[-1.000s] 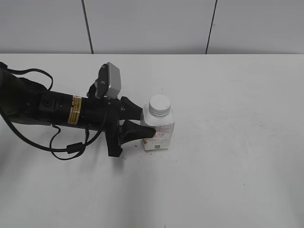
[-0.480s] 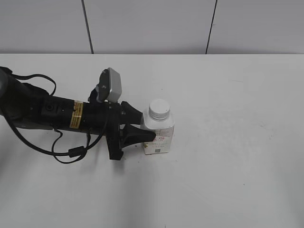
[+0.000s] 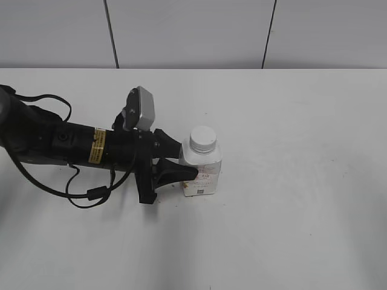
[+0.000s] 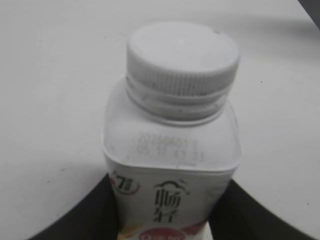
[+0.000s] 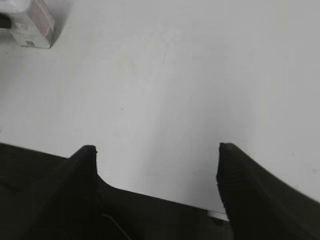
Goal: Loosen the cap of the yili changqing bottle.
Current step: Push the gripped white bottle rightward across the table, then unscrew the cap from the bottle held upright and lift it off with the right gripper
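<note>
My left gripper [image 3: 181, 160] clamps its jaws on the upright yili changqing bottle [image 3: 202, 169] near the middle of the white surface [image 3: 302, 211], its cap [image 3: 202, 138] pointing up and free, while my right gripper [image 5: 157, 152] hangs open, well apart.

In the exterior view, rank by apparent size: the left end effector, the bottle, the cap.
1. Left end effector, shut on the bottle
2. Yili changqing bottle
3. Cap
The top two look close, and the end effector hides the bottle's left side.
</note>
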Action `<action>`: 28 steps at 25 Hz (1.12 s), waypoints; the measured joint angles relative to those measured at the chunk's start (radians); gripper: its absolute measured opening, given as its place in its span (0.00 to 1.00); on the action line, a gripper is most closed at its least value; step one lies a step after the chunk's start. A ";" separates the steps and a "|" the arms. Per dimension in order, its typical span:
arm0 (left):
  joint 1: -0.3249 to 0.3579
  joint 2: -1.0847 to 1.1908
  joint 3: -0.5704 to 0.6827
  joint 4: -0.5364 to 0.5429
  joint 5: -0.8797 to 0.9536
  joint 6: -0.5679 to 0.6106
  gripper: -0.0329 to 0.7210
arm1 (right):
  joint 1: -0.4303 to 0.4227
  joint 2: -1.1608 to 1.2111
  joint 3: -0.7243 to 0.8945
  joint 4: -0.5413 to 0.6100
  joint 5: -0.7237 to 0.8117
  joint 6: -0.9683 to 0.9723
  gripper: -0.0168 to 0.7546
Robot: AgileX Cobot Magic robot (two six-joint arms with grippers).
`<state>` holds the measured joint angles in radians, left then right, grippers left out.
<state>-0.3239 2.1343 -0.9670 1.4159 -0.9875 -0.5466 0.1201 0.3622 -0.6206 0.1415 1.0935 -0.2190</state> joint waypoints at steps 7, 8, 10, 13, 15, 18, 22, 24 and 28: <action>0.000 0.000 0.000 0.000 0.000 0.001 0.47 | 0.000 0.425 -0.178 0.002 0.003 -0.010 0.78; 0.000 0.000 0.000 0.000 0.000 0.001 0.47 | 0.000 0.490 -0.198 0.002 0.003 0.002 0.78; 0.000 0.000 0.000 0.000 0.000 0.001 0.47 | 0.000 0.588 -0.240 0.003 0.004 0.039 0.78; 0.000 0.000 0.000 0.000 0.001 0.001 0.47 | 0.000 0.716 -0.309 0.003 0.025 0.109 0.78; 0.000 0.000 0.000 0.000 0.000 0.002 0.47 | 0.000 0.801 -0.359 0.003 0.066 0.142 0.78; 0.000 0.000 0.000 0.000 0.000 0.002 0.47 | 0.000 0.916 -0.441 0.003 0.108 0.173 0.78; 0.000 0.000 0.000 0.000 0.000 0.002 0.47 | 0.000 1.032 -0.532 0.003 0.115 0.187 0.78; 0.000 0.000 0.000 0.001 0.000 0.002 0.47 | 0.000 1.082 -0.574 0.003 0.116 0.192 0.77; 0.000 0.000 0.000 0.001 0.000 0.002 0.47 | 0.000 1.171 -0.669 0.003 0.118 0.193 0.70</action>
<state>-0.3239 2.1343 -0.9670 1.4168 -0.9876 -0.5451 0.1201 1.5329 -1.2895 0.1445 1.2115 -0.0258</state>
